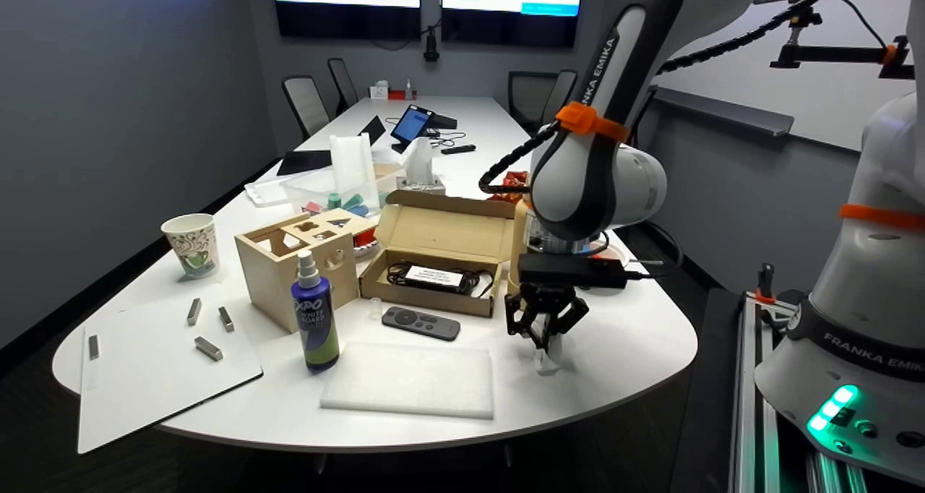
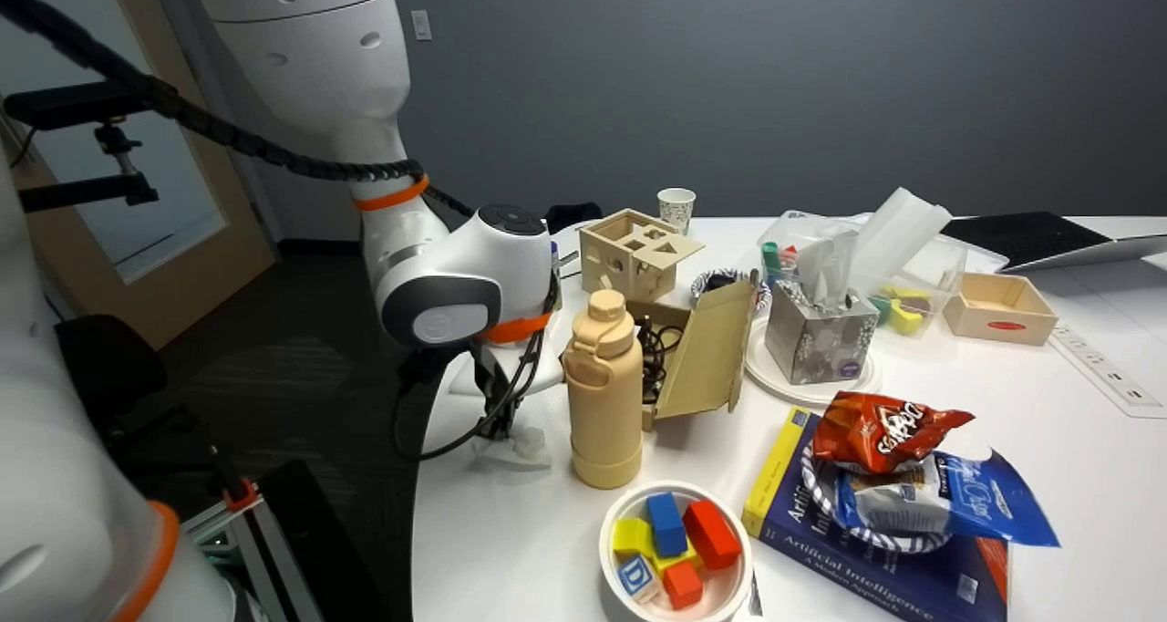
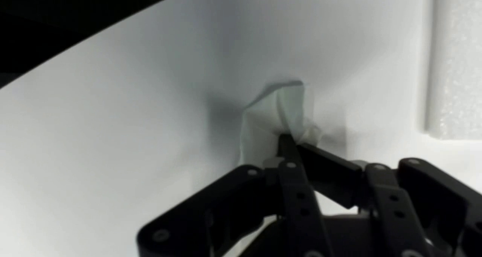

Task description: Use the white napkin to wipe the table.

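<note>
Napkin [image 3: 260, 132] near sheet [image 1: 412, 381]; remote [image 1: 420, 323] on table [image 1: 621, 356]; blocks [image 2: 668, 523] in bowl [image 2: 726, 587].

- An open cardboard box [image 1: 446, 234] held a black cable [image 1: 397, 273].
- In an exterior view, a dark remote [image 1: 421, 324] lay just in front of the cardboard box, a flat white sheet [image 1: 410, 379] farther forward.
- A wooden shape sorter [image 1: 269, 280] stood left of the cardboard box there, a paper cup [image 1: 191, 246] farther left.
- A beige bottle [image 2: 605, 403] stood just beside the cardboard box.
- In an exterior view, a tissue box [image 2: 807, 344] stood right of the cardboard box.
</note>
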Motion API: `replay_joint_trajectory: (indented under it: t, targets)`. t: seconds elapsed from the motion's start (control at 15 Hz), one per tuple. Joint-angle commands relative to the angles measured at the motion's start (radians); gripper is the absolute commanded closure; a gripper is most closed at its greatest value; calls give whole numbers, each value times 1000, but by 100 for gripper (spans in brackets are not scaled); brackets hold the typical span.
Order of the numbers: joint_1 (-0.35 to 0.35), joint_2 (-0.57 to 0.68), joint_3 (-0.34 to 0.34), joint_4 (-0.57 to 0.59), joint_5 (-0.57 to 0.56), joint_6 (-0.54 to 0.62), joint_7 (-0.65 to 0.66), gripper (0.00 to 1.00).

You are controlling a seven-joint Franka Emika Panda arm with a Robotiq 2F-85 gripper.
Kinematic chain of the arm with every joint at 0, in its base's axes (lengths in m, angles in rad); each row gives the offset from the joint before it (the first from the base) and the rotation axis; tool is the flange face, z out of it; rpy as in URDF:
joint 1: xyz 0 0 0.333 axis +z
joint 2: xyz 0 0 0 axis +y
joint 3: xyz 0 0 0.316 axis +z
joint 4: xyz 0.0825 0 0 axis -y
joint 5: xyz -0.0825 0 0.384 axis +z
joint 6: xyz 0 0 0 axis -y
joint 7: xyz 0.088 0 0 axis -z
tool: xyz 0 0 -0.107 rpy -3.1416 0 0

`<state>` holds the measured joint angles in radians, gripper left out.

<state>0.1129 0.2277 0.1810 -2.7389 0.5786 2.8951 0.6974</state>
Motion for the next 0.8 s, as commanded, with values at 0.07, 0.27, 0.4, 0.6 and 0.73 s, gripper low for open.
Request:
replay_joint_trajectory:
  t: [0.07,0.27,0.4,0.6,0.73]
  targets:
    - [-48,24,118,59,91,31,-180,99]
    - [-90,41,196,93,164,3,-296,99]
    - [-115,57,230,100,202,-15,-349,99]
    - [-130,91,243,93,212,-28,-370,99]
    - [-132,106,239,82,204,-40,-357,99]
